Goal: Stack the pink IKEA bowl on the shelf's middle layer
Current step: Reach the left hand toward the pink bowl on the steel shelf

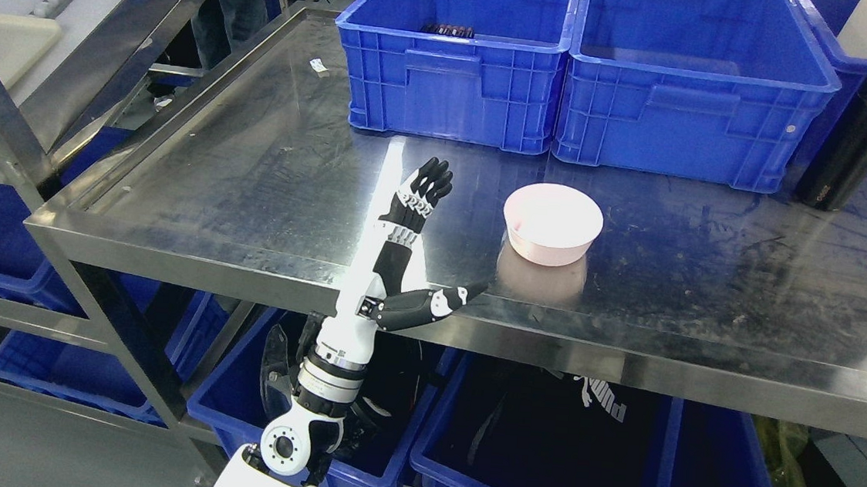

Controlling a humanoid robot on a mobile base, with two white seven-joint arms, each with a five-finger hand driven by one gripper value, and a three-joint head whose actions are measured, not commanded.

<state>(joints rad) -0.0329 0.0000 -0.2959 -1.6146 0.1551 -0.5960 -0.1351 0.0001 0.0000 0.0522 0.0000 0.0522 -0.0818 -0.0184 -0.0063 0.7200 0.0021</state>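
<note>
I am seeing my left hand (411,218) hovering, fingers extended and empty, left of the round pink plastic bowl (552,224) on the steel shelf (253,175).

White "PUMA" lettering, upside down, on black fabric (582,425) in a lower blue bin (463,462)

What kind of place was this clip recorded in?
Probably a stockroom or lab storage area: steel shelving holds blue crates on several levels. A pink bowl sits beside the open left hand.
</note>
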